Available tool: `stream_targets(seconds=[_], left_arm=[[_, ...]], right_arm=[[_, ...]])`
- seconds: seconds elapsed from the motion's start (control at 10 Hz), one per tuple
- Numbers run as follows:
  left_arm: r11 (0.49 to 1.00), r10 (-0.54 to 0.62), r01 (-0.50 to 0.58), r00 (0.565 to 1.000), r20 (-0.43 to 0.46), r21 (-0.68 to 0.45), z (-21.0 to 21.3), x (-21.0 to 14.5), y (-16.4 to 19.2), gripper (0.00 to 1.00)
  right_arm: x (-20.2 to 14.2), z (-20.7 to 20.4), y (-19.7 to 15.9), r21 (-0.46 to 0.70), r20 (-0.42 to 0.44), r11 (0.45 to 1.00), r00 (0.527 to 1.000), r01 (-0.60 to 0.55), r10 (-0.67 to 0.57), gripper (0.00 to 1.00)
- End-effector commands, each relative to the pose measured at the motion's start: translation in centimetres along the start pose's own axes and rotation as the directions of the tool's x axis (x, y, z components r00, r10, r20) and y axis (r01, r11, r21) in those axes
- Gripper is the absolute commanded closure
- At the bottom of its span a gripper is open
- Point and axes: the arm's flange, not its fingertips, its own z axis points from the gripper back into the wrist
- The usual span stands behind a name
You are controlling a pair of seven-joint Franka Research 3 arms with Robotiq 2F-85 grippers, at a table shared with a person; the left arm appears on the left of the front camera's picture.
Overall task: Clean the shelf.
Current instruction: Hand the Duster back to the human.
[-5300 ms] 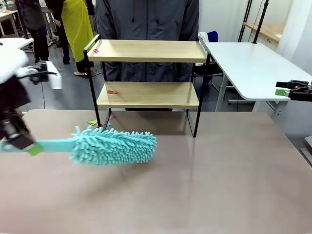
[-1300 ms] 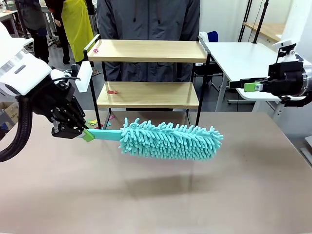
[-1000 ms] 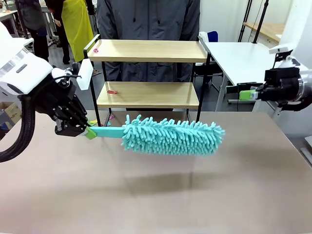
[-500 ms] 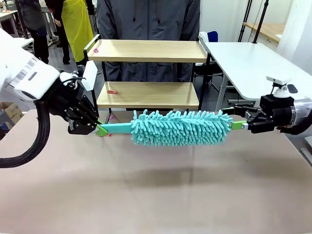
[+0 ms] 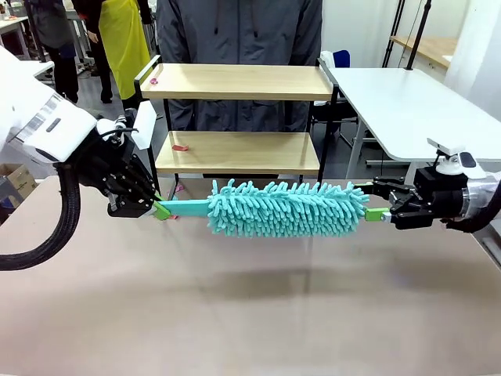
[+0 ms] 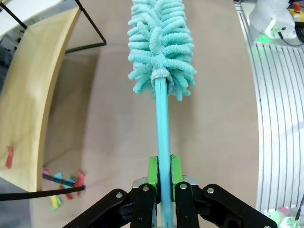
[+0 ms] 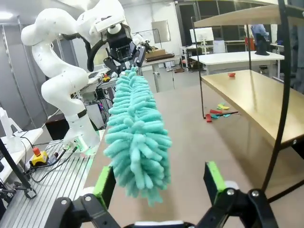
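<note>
From my remote station I see the left gripper [image 5: 159,209] clamped tight on the flat turquoise plastic handle [image 6: 163,137] of a fluffy turquoise microfibre duster [image 5: 286,208], holding it level above the bare beige tabletop [image 5: 250,313]. In the left wrist view the green pads [image 6: 152,174] press both sides of the handle just below the shaggy head. At the duster's other end, the right gripper [image 5: 374,200] has its fingers [image 7: 104,185] spread wide, one on each side of the duster's tip, not gripping it; the right wrist view looks straight down the duster toward the left arm. Just behind the duster, at the table's far edge, stands the small two-tier shelf [image 5: 237,151] of light wooden boards on a thin black metal frame. A small red scrap [image 5: 180,147] lies on its lower board, and coloured scraps [image 6: 61,184] lie on the table by its left leg. A person in a dark grey jacket [image 5: 239,31] stands directly behind the shelf.
</note>
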Motion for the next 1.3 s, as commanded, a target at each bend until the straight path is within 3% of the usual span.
stream_targets(seconds=[0.0, 0.6, 1.0, 1.1, 1.2], left_arm=[[1.000, 0.016, -0.016, 1.000, 0.021, -0.007, 0.3, 0.4, -0.2, 0.87], [1.000, 0.016, -0.016, 1.000, 0.021, -0.007, 0.3, 0.4, -0.2, 0.87], [1.000, 0.016, -0.016, 1.000, 0.021, -0.007, 0.3, 0.4, -0.2, 0.87], [1.000, 0.016, -0.016, 1.000, 0.021, -0.007, 0.3, 0.4, -0.2, 0.87], [1.000, 0.016, -0.016, 1.000, 0.021, -0.007, 0.3, 0.4, -0.2, 0.87]], right_arm=[[-0.7, -1.7, 0.5, 0.011, 0.039, 1.000, 0.999, -0.023, 0.023, 0.00], [-1.8, -6.9, -0.4, 0.091, 0.083, 0.996, 0.997, 0.004, -0.012, 0.00], [-1.4, -7.9, -0.4, 0.112, 0.121, 0.994, 0.993, -0.008, -0.006, 0.00], [-1.3, -7.9, -0.6, 0.119, 0.122, 0.993, 0.992, 0.018, -0.033, 0.60], [-1.3, -7.8, -0.6, 0.116, 0.119, 0.993, 0.992, 0.021, -0.035, 0.60]])
